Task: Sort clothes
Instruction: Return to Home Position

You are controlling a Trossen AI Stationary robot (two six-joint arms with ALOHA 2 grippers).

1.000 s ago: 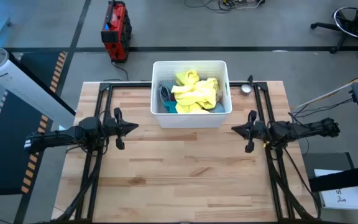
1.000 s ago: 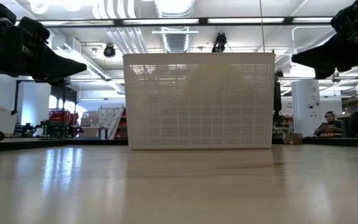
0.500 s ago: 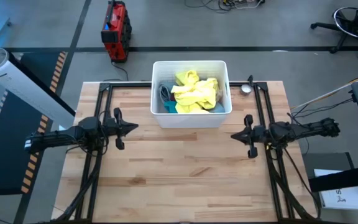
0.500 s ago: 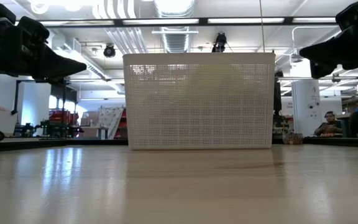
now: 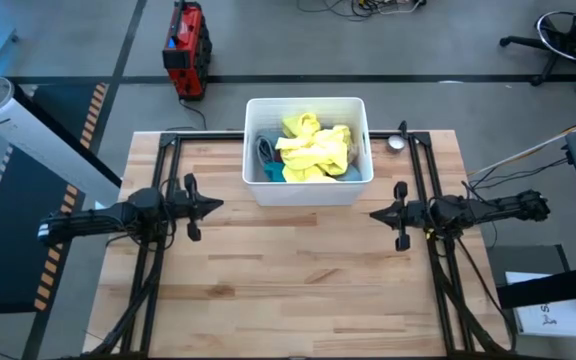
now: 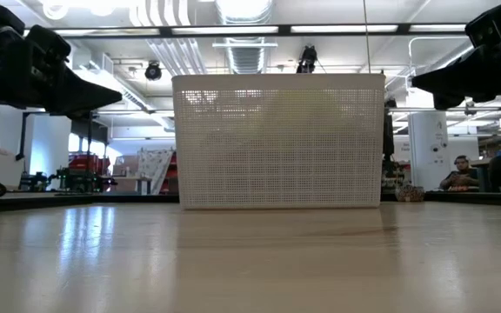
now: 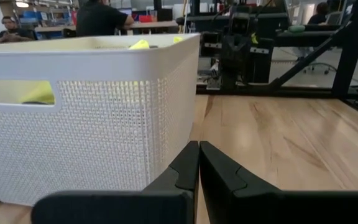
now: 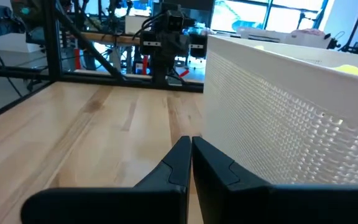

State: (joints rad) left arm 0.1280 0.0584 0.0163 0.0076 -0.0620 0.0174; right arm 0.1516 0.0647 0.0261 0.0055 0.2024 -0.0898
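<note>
The clothes [image 5: 313,148] (bright yellow uppermost) lie in the white basket [image 5: 308,190] at the bench's [image 5: 298,270] far middle. The left gripper [image 5: 216,204] and right gripper [image 5: 374,213] hover either side, fingers [image 7: 182,171] clenched, empty.

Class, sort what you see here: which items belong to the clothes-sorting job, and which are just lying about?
Job: yellow garment, teal garment, white basket holding them.
Lying about: small round silver object, red device.
</note>
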